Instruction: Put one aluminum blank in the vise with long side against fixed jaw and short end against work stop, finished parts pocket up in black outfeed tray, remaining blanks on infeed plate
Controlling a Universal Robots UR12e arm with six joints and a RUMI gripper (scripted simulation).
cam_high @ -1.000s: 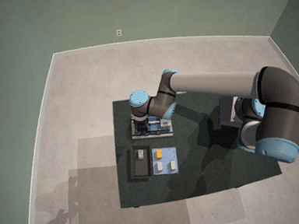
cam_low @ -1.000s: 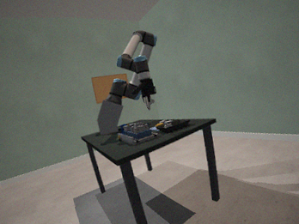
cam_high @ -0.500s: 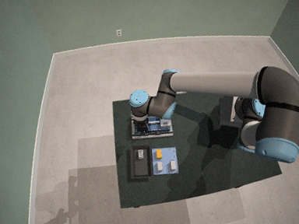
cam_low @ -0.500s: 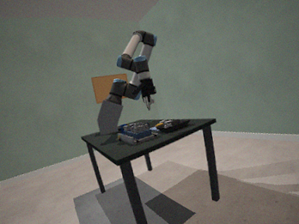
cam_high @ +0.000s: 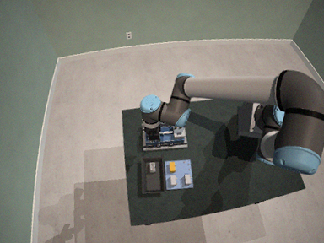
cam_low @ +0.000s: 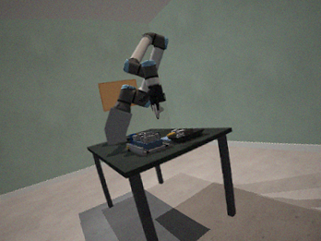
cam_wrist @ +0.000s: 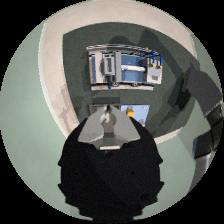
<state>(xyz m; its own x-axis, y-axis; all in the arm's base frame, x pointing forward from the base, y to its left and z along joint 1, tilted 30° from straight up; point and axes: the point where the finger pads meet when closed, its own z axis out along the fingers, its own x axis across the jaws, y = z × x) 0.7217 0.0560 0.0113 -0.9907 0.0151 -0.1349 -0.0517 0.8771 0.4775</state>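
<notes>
Jaws fully closed on themselves, with nothing held, the black two-jaw gripper [cam_high: 152, 134] [cam_low: 158, 117] [cam_wrist: 108, 105] points down, well above the dark green rectangular bench [cam_high: 207, 159] [cam_low: 168, 154] [cam_wrist: 73, 46].

From the top, its black body overlaps one end of the blue-and-gray machine vise [cam_high: 164, 147] [cam_low: 147, 148] [cam_wrist: 125, 87]. Blue hoses [cam_wrist: 155, 58] show at the vise's other end in the wrist view. Whether a blank lies between the vise jaws is not clear.

Beside the vise sits the black rectangular outfeed tray [cam_high: 152, 187] [cam_low: 188, 136], with a pale gray block [cam_high: 152, 167] inside; a pocket in its top is too small to make out. Just beside the tray is the light blue square infeed plate [cam_high: 183, 168] [cam_wrist: 142, 110]. It carries a yellow brass block [cam_high: 172, 166] [cam_wrist: 131, 113] and two plain gray aluminum blocks: one [cam_high: 172, 181] nearer the tray, the other [cam_high: 188, 179] farther from it.
</notes>
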